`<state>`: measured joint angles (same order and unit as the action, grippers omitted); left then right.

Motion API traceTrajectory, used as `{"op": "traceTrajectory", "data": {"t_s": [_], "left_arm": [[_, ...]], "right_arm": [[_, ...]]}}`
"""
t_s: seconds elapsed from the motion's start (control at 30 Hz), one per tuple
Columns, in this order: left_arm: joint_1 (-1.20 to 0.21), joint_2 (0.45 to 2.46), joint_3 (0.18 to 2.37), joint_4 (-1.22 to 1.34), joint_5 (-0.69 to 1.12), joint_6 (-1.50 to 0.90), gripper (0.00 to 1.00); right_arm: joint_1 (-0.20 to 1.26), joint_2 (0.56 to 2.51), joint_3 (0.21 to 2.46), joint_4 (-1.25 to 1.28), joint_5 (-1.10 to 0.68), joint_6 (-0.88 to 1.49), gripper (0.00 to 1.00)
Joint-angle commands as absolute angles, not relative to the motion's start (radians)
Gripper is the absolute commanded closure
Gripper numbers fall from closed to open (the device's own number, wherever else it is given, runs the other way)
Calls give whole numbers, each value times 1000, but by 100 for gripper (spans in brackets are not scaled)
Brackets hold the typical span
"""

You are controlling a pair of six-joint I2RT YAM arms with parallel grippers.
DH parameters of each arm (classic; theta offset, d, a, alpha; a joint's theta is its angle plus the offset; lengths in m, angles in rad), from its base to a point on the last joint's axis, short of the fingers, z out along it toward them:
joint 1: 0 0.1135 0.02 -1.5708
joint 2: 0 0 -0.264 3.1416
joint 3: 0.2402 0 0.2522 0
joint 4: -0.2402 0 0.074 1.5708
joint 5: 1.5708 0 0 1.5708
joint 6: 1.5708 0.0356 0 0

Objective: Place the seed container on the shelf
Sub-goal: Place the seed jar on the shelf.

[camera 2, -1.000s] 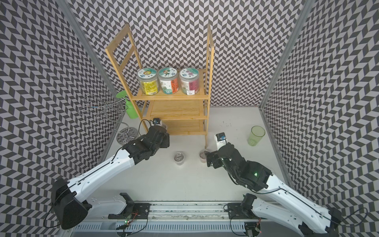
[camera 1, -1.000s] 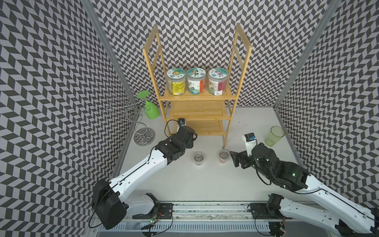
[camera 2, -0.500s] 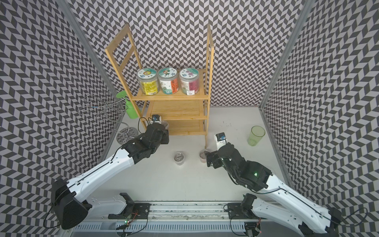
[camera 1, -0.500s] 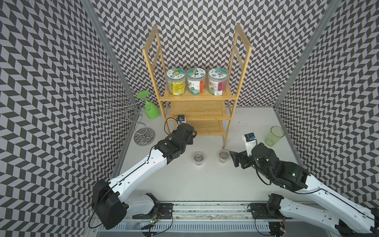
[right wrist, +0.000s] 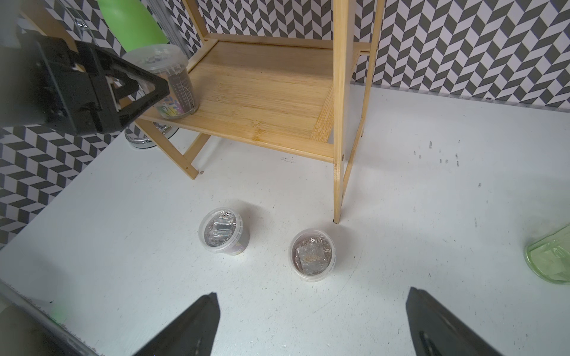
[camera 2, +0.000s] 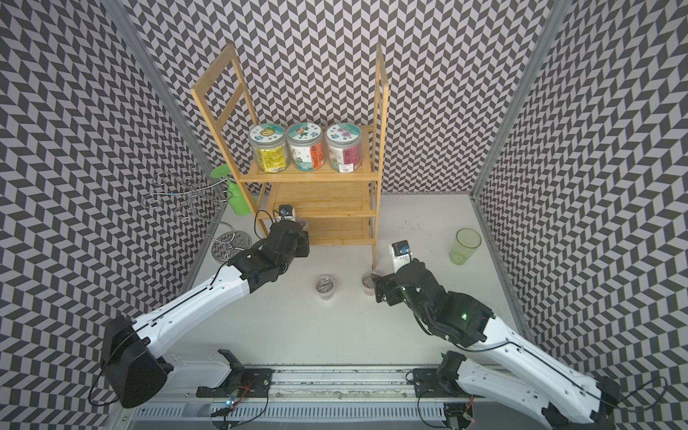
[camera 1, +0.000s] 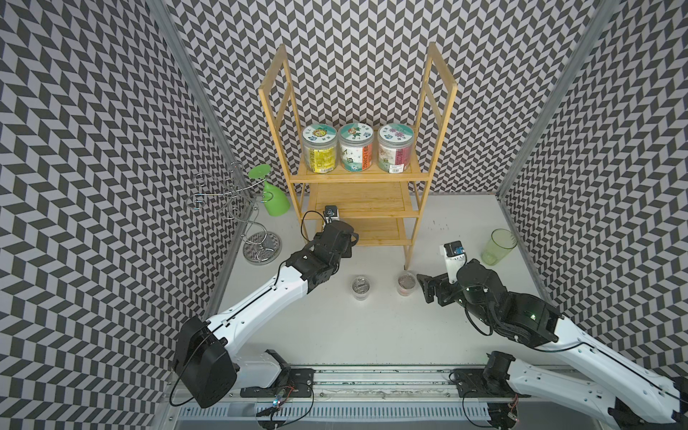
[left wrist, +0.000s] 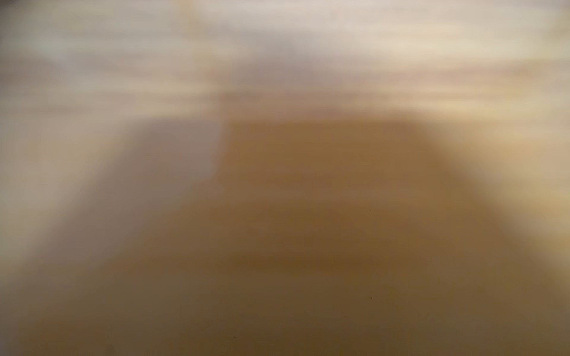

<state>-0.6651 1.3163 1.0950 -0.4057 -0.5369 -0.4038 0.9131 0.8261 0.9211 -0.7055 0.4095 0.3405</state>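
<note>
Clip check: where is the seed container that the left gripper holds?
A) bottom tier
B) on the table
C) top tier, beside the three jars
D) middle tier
A: in the right wrist view the seed container sits at a front corner of the lowest board of the shelf, with the left gripper closed around it.

I see the shelf [camera 1: 357, 201] upper centre: 3 jars [camera 1: 356, 148] on its top tier, 1 seed container [right wrist: 172, 80] on its lowest; 2 tubs [camera 1: 360, 287] on the table [camera 1: 372, 335] below, cup [camera 1: 499, 251] right.
</note>
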Motion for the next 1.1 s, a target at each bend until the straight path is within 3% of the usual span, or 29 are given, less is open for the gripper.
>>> {"op": "traceTrajectory", "data": {"t_s": [0.0,0.53,0.93,1.07], "left_arm": [[-649,1337,1115,-381,-540,-370,42],[-632,1332,1087,-386,-527,-378,36],[-638,1252,1046,-476,-525,-416,24],[-644,1239,1025,-474,-510,-420,26]], "right_arm": [[907,819,940,-674,423,342,2],[906,823,941,-675,430,339,2],[906,831,943,-671,423,331,2],[905,836,946,-668,422,327,2]]}}
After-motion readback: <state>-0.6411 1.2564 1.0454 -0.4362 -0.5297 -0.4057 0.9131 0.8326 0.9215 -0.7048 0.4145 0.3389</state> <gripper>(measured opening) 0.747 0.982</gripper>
